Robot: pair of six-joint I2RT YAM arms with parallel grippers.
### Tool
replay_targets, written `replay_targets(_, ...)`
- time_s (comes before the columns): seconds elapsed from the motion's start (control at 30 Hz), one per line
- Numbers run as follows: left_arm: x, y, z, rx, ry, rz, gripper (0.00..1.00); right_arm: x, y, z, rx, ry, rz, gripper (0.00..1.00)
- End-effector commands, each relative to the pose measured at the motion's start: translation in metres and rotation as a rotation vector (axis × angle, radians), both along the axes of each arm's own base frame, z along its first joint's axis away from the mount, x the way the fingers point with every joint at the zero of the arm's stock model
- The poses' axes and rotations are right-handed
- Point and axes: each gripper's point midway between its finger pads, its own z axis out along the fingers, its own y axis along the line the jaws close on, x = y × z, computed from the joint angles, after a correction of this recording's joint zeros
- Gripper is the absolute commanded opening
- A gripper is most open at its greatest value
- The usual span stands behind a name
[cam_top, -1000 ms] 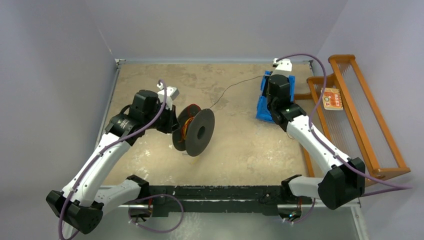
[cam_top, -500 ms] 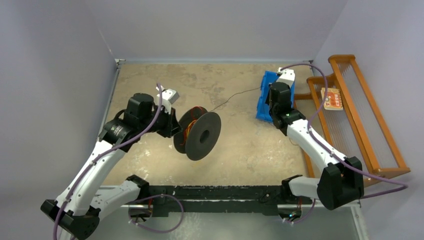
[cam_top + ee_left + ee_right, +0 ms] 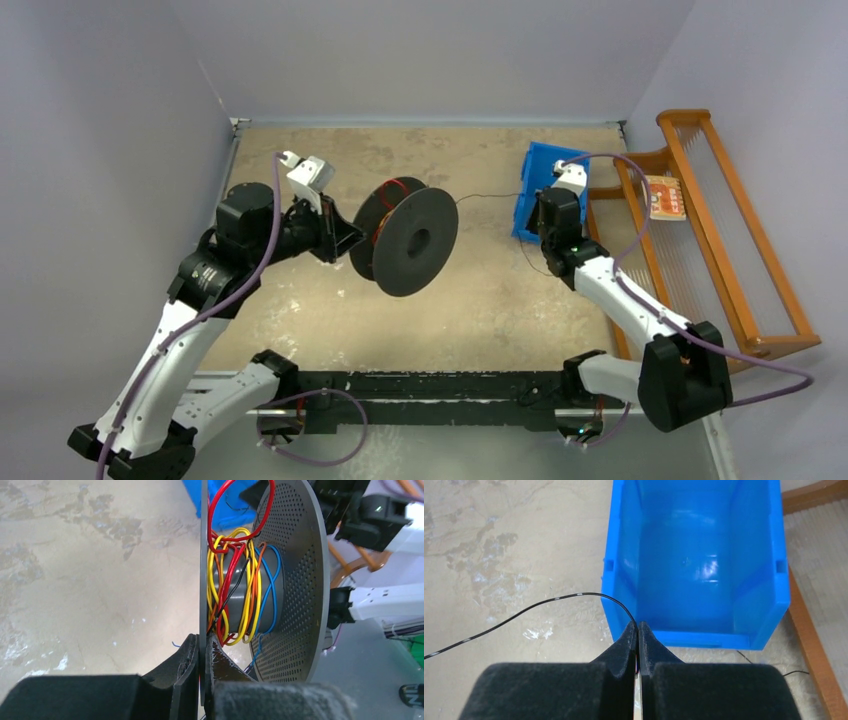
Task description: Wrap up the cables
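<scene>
While the left fingers (image 3: 186,660) clamp the near flange of the spool (image 3: 412,243), its core carrying coloured wires (image 3: 235,595), the right fingers (image 3: 623,642) pinch the thin black cable (image 3: 549,601) stretching leftward from them, so winding seems under way; next, turn the spool while keeping tension.

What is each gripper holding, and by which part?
The left gripper clamps the black two-flanged spool by one flange's rim; right gripper pinches the thin black wire partway along.

Bare tabletop (image 3: 480,290) lies between spool (image 3: 410,245) and blue bin (image 3: 530,188); 1 black cable (image 3: 488,196) spans it, wooden rack (image 3: 785,344) flanking right.
</scene>
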Motion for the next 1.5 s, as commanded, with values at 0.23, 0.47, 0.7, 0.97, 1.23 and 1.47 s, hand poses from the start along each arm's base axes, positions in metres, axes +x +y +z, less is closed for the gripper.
replay_targets(0.23,0.018,0.010,0.099,-0.248,-0.240,0.163,0.00,-0.015,0.027,-0.016,0.194,-0.038,0.088,0.00)
replay_targets(0.47,0.046,0.041,0.102,-0.284,-0.239,0.421,0.00,-0.025,0.065,-0.024,0.307,-0.073,0.277,0.00)
replay_targets(0.7,0.059,0.048,0.106,-0.368,-0.231,0.513,0.00,-0.044,0.125,-0.032,0.334,-0.038,0.455,0.00)
replay_targets(0.97,0.062,0.061,0.115,-0.439,-0.233,0.599,0.00,-0.072,0.194,-0.046,0.341,0.014,0.600,0.00)
replay_targets(1.23,0.068,0.071,0.113,-0.464,-0.231,0.675,0.00,-0.095,0.247,-0.053,0.303,0.049,0.701,0.00)
replay_targets(1.47,0.083,0.075,0.102,-0.449,-0.218,0.740,0.00,-0.125,0.290,-0.048,0.255,0.065,0.795,0.00)
